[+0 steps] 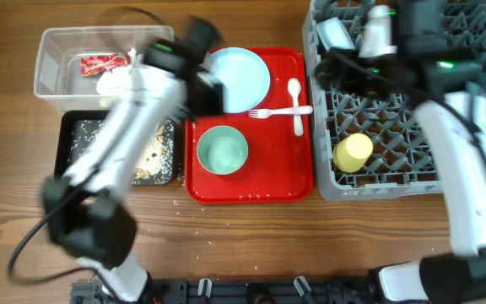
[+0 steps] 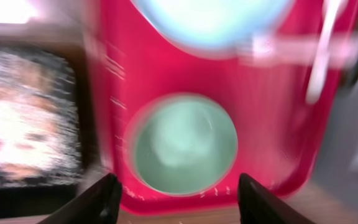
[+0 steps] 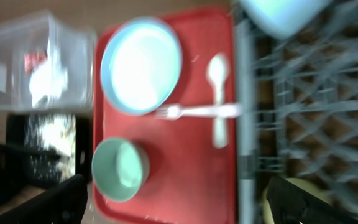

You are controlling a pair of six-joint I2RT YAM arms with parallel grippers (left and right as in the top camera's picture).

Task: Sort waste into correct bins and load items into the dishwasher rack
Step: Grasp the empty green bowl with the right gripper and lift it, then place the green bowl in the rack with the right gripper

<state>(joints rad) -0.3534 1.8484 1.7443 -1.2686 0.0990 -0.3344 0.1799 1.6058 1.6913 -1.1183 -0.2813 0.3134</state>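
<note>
Left gripper (image 2: 179,200): fingers set well apart, nothing between them. It hangs over the left part of the red tray (image 1: 294,181), with the green bowl (image 1: 222,150) directly below the gap. The left wrist view is blurred.

Right gripper (image 3: 182,202): fingers spread wide, holding nothing. It hangs over the left edge of the rack (image 1: 395,177), where the rack sits beside the tray.

Tray contents:
- Blue plate (image 1: 239,78) – far left corner, empty.
- Bowl – near left, upright, just clear of the plate.
- White fork (image 1: 281,111) – lies crosswise, with its tines beside the plate rim.
- White spoon (image 1: 295,101) – lies lengthwise, crossing the fork handle.

Rack contents: a yellow cup (image 1: 353,152) lies near the left side. A pale blue item (image 3: 278,12) sits at the far left corner, too blurred to identify.

Bins stand left of the tray. The clear bin (image 1: 57,42) holds a red wrapper (image 1: 101,63) and white paper (image 1: 116,82). The black bin (image 1: 67,127) holds food scraps and is partly hidden by the left arm.
</note>
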